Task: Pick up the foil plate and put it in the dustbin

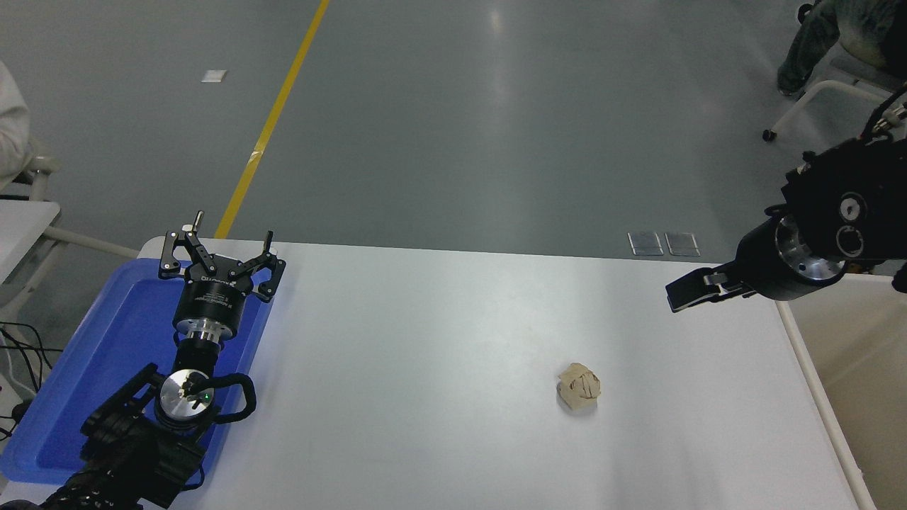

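— Please, what lies on the counter (425, 340)?

— The counter is white, smooth and a little glossy, with rounded corners. On its right half sits one paper ball (579, 387), tan, small, crumpled into hard folds. It lies alone, well apart from both arms.

— And the foil plate?

— I cannot find it in this view. The dustbin (875, 382) is at the right edge, just beside the counter: a cream plastic box, open on top, with a pale rounded rim. Only a part of its inside shows, and that part is plain beige wall.

— What does the right gripper (684, 294) do?

— It hangs over the far right corner of the counter, near the dustbin's rim, pointing left. It holds nothing. It is seen from the side, so if its jaws are released or clenched, I cannot tell. Behind it there is a round black wrist with a shiny metal ring.

— The left one?

— The left gripper (234, 237) rests over the blue tray (106, 354) at the lower left, a flat plastic tray with a raised edge. Its jaws are released, spread wide, grasping nothing.

— Beyond the counter?

— A grey polished floor (496, 142) with a yellow line (273, 120) running across it.
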{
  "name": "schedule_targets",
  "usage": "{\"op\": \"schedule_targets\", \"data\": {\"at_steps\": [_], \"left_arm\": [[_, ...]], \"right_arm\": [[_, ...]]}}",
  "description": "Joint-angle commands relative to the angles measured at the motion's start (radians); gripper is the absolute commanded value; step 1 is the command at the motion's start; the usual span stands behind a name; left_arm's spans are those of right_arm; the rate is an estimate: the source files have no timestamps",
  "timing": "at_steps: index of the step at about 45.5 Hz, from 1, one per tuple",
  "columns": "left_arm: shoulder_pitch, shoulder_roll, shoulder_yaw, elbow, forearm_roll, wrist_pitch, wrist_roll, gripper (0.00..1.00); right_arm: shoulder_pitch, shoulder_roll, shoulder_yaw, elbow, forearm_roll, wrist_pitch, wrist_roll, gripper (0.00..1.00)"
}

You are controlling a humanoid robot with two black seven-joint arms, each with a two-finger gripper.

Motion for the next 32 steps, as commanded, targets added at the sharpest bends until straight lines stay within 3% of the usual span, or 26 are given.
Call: {"op": "schedule_targets", "data": {"at_steps": [1, 12, 18, 24, 32], "left_arm": [[0.0, 0.0, 0.0, 0.0, 0.0, 0.0, 0.0, 1.0], [0.0, 0.0, 0.0, 0.0, 0.0, 0.0, 0.0, 1.0], [0.0, 0.0, 0.0, 0.0, 0.0, 0.0, 0.0, 1.0], [0.0, 0.0, 0.0, 0.0, 0.0, 0.0, 0.0, 1.0], [0.0, 0.0, 0.0, 0.0, 0.0, 0.0, 0.002, 1.0]], "right_arm": [[0.044, 0.111, 0.016, 0.006, 0.146, 0.047, -0.004, 1.0], [0.065, 0.191, 0.019, 0.006, 0.307, 0.081, -0.007, 1.0], [0.069, 0.243, 0.001, 0.005, 0.373, 0.07, -0.032, 1.0], [0.087, 0.28, -0.015, 0.008, 0.404, 0.072, -0.064, 1.0], [0.13, 0.286, -0.028, 0.016, 0.413, 0.118, -0.07, 1.0]]}}
